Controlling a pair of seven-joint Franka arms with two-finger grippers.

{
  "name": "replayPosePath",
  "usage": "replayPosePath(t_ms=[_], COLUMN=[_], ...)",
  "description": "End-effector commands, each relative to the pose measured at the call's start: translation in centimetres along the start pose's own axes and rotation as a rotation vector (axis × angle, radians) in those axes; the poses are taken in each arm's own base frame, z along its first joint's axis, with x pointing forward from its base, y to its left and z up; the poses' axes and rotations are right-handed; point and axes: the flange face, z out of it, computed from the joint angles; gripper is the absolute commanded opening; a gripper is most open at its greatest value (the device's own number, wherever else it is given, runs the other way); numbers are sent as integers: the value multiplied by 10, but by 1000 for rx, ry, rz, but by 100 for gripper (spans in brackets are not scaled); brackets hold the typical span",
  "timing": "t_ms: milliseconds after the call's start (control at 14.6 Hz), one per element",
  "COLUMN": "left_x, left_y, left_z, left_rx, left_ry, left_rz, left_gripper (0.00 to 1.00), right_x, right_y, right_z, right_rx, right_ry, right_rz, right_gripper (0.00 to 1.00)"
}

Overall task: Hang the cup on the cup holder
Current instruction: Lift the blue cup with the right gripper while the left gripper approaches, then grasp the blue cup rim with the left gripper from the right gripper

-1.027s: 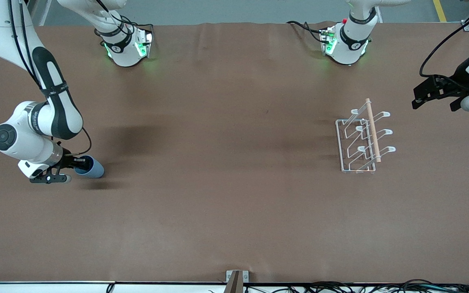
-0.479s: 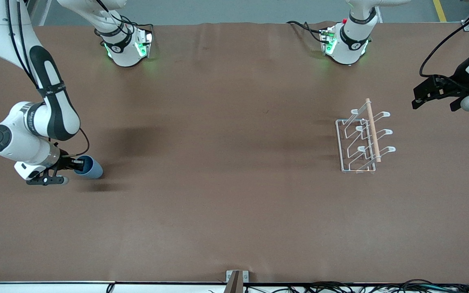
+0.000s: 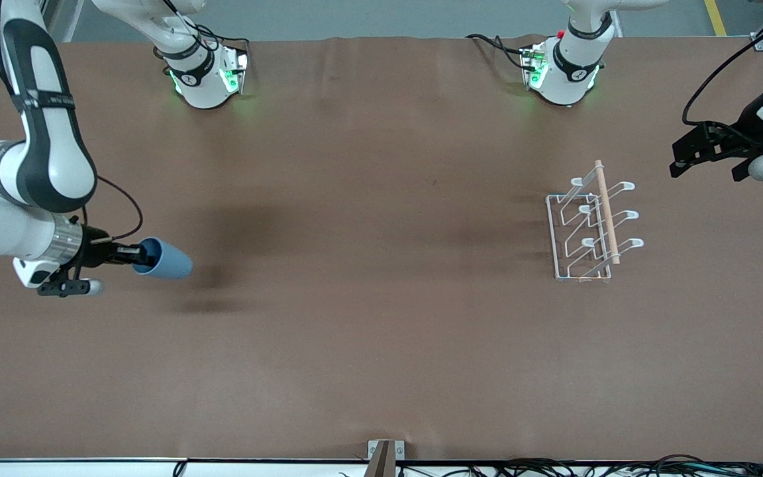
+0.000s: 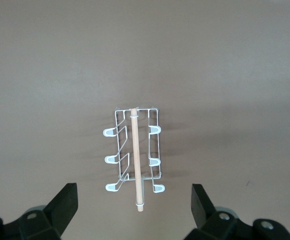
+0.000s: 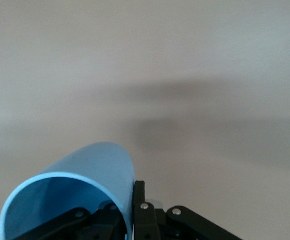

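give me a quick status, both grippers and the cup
Right gripper shut on the cup rim, cup lifted, lying sideways over the table's right-arm end. Left gripper open, waiting above the cup holder. Nothing between cup and holder.

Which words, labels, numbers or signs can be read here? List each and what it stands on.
Cup: plain, no text.
Rack: no text.
Right arm's link: a small line of white lettering on the black band, too small to read.
Arm bases: a round dark emblem on each, not readable as text.
Table: no marks or signs.
Nothing else carries writing.
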Motion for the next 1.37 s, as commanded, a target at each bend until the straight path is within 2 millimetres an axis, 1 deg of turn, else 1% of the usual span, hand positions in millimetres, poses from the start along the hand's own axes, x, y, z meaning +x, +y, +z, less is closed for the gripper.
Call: replayPosePath(t_ms=[0, 205, 274, 342, 411, 479, 548, 685, 753, 822, 890, 959, 1027, 1096, 1164, 1233, 1301], left_x=[-2, 0, 0, 0, -1, -3, -7, -15, -19, -22, -23, -27, -27, -30, -28, -32, -33], left_y=[1, 6, 12, 21, 36, 55, 80, 122, 138, 165, 193, 217, 240, 268, 287, 314, 330], left_z=[-9, -6, -5, -5, -5, -3, -1, 3, 6, 15, 29, 42, 58, 70, 78, 84, 91], left_rx=[17, 20, 18, 16, 15, 9, 6, -2, -7, -14, -26, -41, -74, -117, -144, -176, -198], left_ry=[16, 9, 7, 6, 4, 0, -6, -20, -27, -46, -70, -91, -108, -112, -112, -115, -120], left_rz=[36, 130, 187, 271, 360, 441, 519, 624, 661, 712, 753, 808, 847, 896, 930, 981, 1010], left_gripper=[100, 100, 100, 100, 100, 100, 100, 100, 100, 100, 100, 100, 100, 100, 100, 100, 100], right_x=[-18, -31, -35, -42, -49, -60, -70, -83, -86, -92, -97, -102, -107, -111, -113, -115, -117], right_y=[-43, -105, -124, -147, -170, -188, -209, -240, -252, -263, -274, -285, -293, -298, -300, -305, -305], right_z=[18, 40, 46, 58, 68, 86, 99, 112, 114, 119, 124, 127, 130, 134, 135, 137, 139], right_rx=[218, 391, 436, 492, 543, 578, 629, 700, 736, 764, 788, 803, 811, 814, 816, 827, 826], right_ry=[-49, -151, -180, -224, -259, -294, -323, -366, -383, -401, -416, -428, -437, -448, -450, -457, -460], right_rz=[56, 157, 176, 173, 173, 183, 192, 213, 238, 245, 247, 244, 242, 238, 239, 241, 245], right_gripper=[0, 0, 0, 1, 1, 1, 0, 1, 1, 1, 1, 1, 1, 1, 1, 1, 1])
